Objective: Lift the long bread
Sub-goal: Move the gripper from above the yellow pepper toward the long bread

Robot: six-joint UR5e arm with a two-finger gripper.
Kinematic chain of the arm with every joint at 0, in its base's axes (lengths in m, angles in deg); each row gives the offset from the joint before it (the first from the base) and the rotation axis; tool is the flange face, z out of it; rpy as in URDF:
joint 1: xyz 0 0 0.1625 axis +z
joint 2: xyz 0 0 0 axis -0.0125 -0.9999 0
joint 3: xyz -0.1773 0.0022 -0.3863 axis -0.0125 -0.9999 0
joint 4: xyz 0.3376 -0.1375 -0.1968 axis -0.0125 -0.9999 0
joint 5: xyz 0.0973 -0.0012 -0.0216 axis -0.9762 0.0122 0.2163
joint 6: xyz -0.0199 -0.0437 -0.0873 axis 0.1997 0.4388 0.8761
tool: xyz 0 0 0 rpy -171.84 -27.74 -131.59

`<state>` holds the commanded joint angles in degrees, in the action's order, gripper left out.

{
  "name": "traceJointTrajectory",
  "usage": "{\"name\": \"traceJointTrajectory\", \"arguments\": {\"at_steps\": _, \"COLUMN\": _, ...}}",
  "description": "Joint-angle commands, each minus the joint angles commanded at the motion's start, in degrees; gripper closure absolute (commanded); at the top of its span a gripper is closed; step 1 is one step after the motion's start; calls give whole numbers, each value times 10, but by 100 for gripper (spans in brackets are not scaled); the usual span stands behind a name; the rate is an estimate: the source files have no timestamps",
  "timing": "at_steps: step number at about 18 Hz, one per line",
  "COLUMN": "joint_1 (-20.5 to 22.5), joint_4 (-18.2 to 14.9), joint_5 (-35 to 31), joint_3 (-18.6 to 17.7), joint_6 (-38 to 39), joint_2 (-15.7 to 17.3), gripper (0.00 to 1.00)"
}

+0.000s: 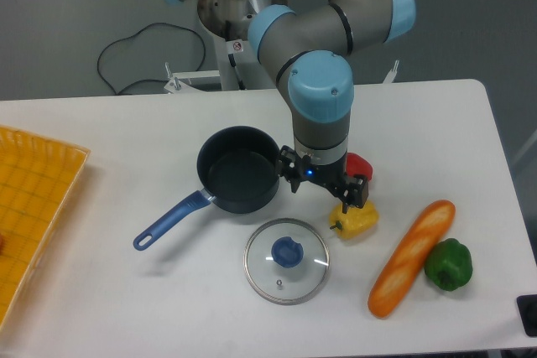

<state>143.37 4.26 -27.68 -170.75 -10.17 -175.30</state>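
While the dark pot (pixel 238 179) just left of the gripper (pixel 346 199) shows nothing inside, its glass lid (pixel 287 260) lies flat below-left. Gripper sits high over the yellow pepper (pixel 356 220), jaw spread hidden, can't tell, nothing visibly held. Long bread (pixel 411 256) lies diagonal to its lower right, touching a green pepper (pixel 448 264). White table (pixel 109 148); yellow tray (pixel 33 207) far left.

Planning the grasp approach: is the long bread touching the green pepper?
Touching. The fixed camera shows the green pepper pressed against the long bread at its lower right side, no table visible between them.
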Motion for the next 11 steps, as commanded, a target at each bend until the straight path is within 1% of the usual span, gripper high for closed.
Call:
{"name": "traceJointTrajectory", "arguments": {"at_steps": 4, "joint_1": 4, "joint_4": 1, "joint_5": 2, "joint_3": 0, "joint_6": -1, "joint_2": -2, "gripper": 0}}
{"name": "traceJointTrajectory", "arguments": {"at_steps": 7, "joint_1": 5, "joint_4": 3, "joint_5": 3, "joint_3": 4, "joint_6": -1, "joint_2": -11, "gripper": 0}}
{"name": "traceJointTrajectory", "arguments": {"at_steps": 11, "joint_1": 15, "joint_4": 7, "joint_5": 3, "joint_3": -3, "joint_6": 2, "joint_2": -14, "gripper": 0}}
